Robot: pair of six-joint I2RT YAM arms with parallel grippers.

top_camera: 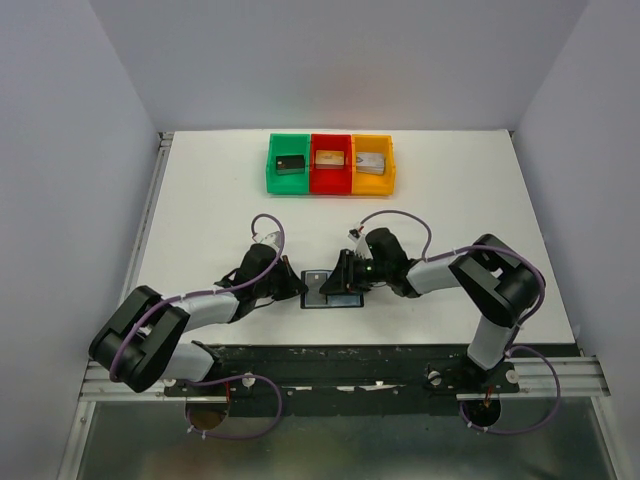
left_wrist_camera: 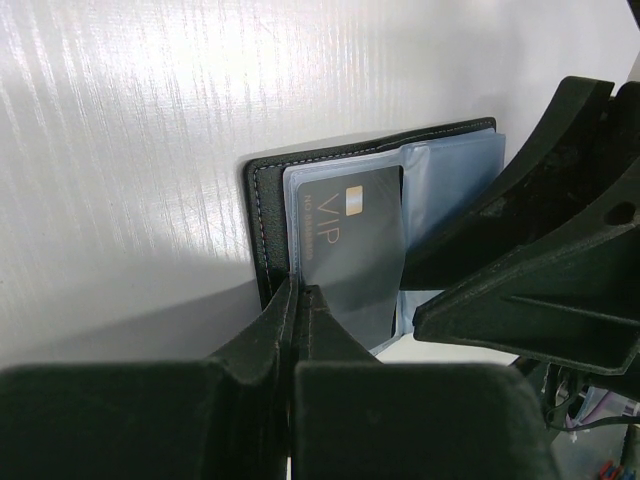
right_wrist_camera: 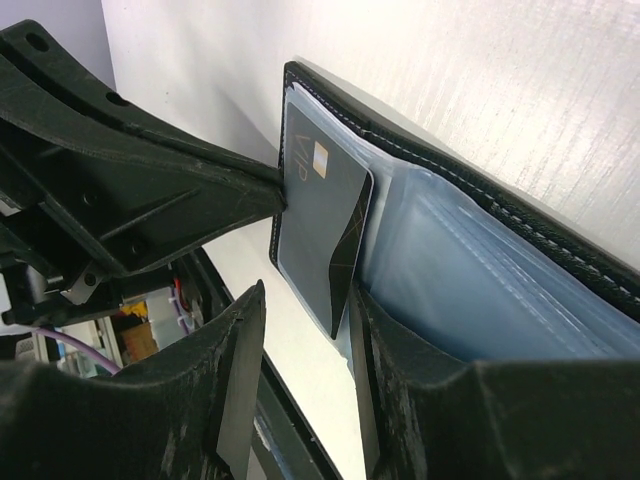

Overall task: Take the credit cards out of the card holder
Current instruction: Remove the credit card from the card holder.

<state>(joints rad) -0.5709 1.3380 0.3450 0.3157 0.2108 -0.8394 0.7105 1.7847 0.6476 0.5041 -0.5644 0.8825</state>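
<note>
White table (top_camera: 200, 210) bears open card holder (left_wrist_camera: 262, 215), dark card (left_wrist_camera: 352, 245).

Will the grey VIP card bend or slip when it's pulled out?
Probably stiff: the VIP card looks flat with straight edges. Its shiny face may slip. The open card holder might slide along.
</note>
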